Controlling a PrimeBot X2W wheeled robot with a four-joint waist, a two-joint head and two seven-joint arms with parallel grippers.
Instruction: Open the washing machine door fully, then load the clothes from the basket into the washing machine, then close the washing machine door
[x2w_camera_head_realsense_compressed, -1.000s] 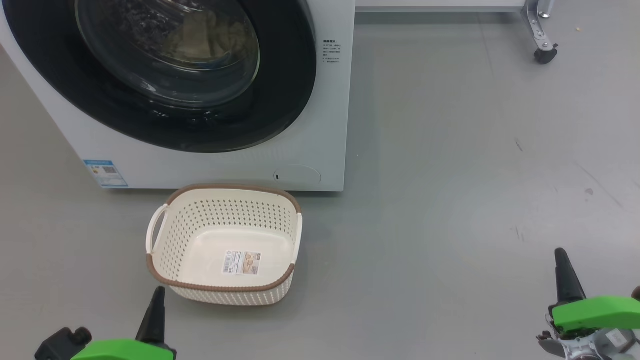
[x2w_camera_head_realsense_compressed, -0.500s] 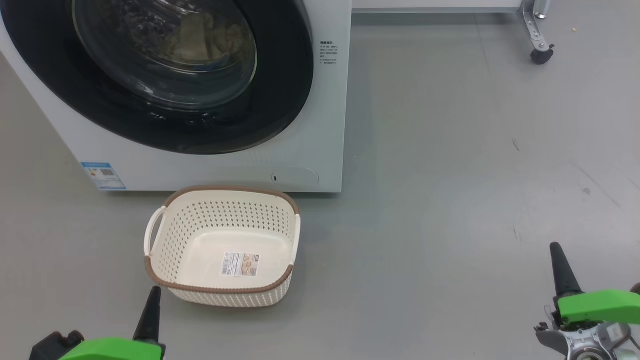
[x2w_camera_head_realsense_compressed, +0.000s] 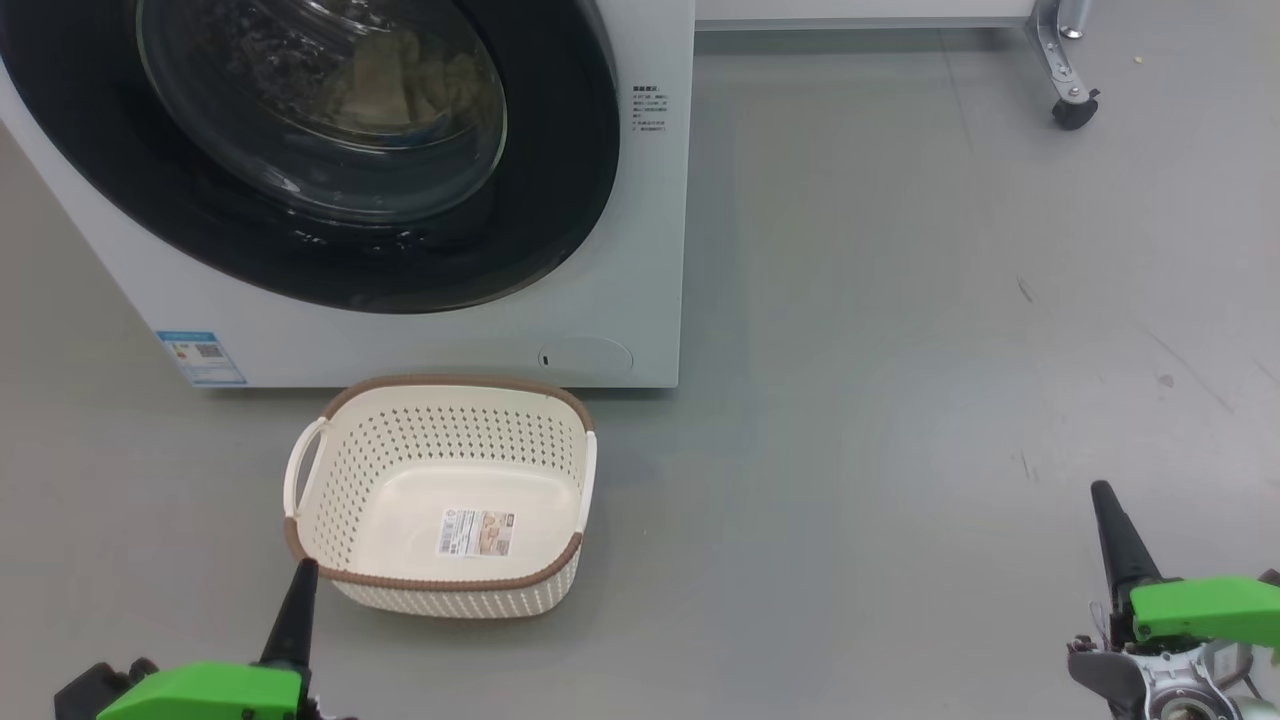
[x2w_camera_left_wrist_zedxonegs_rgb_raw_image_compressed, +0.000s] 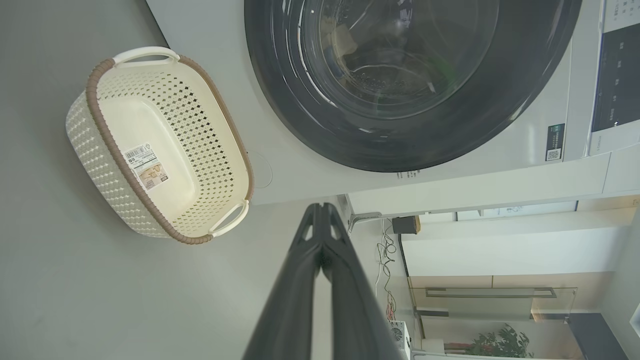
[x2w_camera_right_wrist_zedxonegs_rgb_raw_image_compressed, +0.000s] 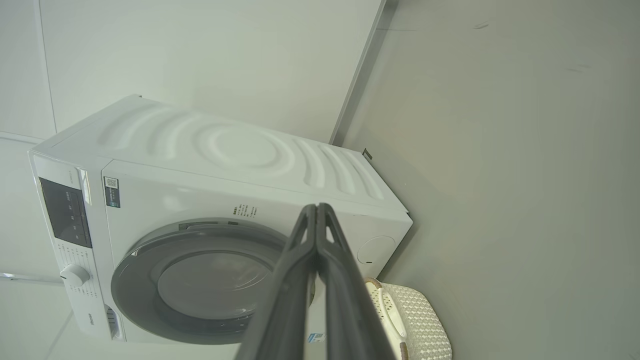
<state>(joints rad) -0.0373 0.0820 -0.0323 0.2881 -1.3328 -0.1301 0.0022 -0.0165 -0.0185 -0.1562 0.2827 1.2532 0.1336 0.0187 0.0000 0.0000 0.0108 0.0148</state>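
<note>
The white washing machine (x2w_camera_head_realsense_compressed: 640, 250) fills the head view's upper left. Its round door (x2w_camera_head_realsense_compressed: 560, 200) with the glossy black rim lies flush against the front. Pale yellow clothes (x2w_camera_head_realsense_compressed: 400, 80) show behind the door's glass. On the floor in front stands the cream basket (x2w_camera_head_realsense_compressed: 440, 585), with just a label sticker on its bottom. My left gripper (x2w_camera_head_realsense_compressed: 300, 580) is shut, its tip just short of the basket's near left corner. My right gripper (x2w_camera_head_realsense_compressed: 1105, 500) is shut far to the right over bare floor. The left wrist view shows the left gripper (x2w_camera_left_wrist_zedxonegs_rgb_raw_image_compressed: 322, 210), the basket (x2w_camera_left_wrist_zedxonegs_rgb_raw_image_compressed: 200, 130) and the door (x2w_camera_left_wrist_zedxonegs_rgb_raw_image_compressed: 525, 100). The right wrist view has the right gripper (x2w_camera_right_wrist_zedxonegs_rgb_raw_image_compressed: 317, 210) before the door (x2w_camera_right_wrist_zedxonegs_rgb_raw_image_compressed: 145, 260).
Grey floor spreads to the right of the washing machine. A white frame's caster wheel (x2w_camera_head_realsense_compressed: 1072, 108) stands at the far right. The washing machine's control panel (x2w_camera_left_wrist_zedxonegs_rgb_raw_image_compressed: 615, 75) and some cables (x2w_camera_left_wrist_zedxonegs_rgb_raw_image_compressed: 385, 250) beside the machine show in the left wrist view.
The head camera has shifted slightly, so the whole scene has drifted a little left. Both grippers stay shut and empty at the bottom corners.
</note>
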